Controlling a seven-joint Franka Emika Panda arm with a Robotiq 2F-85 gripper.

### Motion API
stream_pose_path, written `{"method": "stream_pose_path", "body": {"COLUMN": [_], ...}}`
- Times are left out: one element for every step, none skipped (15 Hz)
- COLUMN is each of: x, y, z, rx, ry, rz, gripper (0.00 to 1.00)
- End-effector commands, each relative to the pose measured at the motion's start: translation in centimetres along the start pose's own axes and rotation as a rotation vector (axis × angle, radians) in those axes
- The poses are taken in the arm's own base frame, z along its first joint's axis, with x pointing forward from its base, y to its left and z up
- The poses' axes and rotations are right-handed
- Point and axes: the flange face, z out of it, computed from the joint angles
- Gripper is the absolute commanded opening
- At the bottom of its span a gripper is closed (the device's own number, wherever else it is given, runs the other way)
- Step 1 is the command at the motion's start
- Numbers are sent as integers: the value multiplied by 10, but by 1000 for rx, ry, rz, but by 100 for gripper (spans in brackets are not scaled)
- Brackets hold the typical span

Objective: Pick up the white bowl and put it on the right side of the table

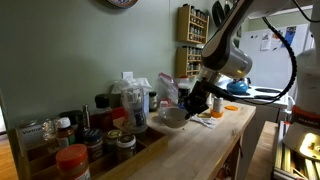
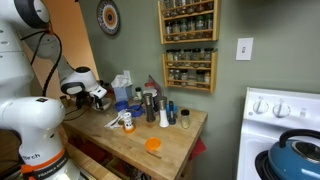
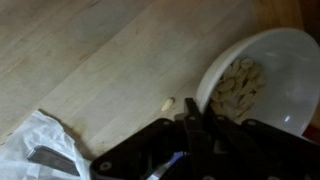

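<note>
The white bowl (image 3: 268, 62) fills the right of the wrist view, with tan flaky bits inside. My gripper (image 3: 193, 118) is shut on its near rim, one finger on each side of the wall. In an exterior view the bowl (image 1: 172, 118) sits low over the wooden table (image 1: 205, 150), just beside my gripper (image 1: 193, 104); I cannot tell whether it touches the wood. In an exterior view my gripper (image 2: 97, 98) is at the far left end of the table (image 2: 160, 128), and the bowl is hard to make out there.
A crumpled plastic bag (image 3: 30, 150) and a small crumb (image 3: 167, 103) lie by the bowl. Spice jars (image 1: 72, 158) crowd one end. Bottles (image 2: 152, 106), a small jar (image 2: 127, 122) and an orange lid (image 2: 153, 145) stand on the table. The stove with a blue kettle (image 2: 298, 155) is beyond its end.
</note>
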Motion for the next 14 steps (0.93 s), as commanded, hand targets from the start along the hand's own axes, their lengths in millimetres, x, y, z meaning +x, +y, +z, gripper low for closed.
{"method": "stream_pose_path", "body": {"x": [2,3,6,8,10,11,12,14,15,15,14,13,9,3], "y": [-11,-12,-9,-7,-7,-6,-4,-6,-7,-8,-10,-10,-3,3], "z": [15,20,24,28,31,35,38,38,40,42,42,41,40,38], "rx": [-2,-6,-17,-22,-24,-33,-37,-35,-36,-36,-36,-37,-50,-63], "ry": [10,10,22,23,26,34,42,46,49,42,38,33,24,9], "rz": [11,13,25,37,42,43,46,48,48,40,36,25,13,-1], "gripper": [2,2,2,2,2,2,2,2,32,34,41,47,54,62]}}
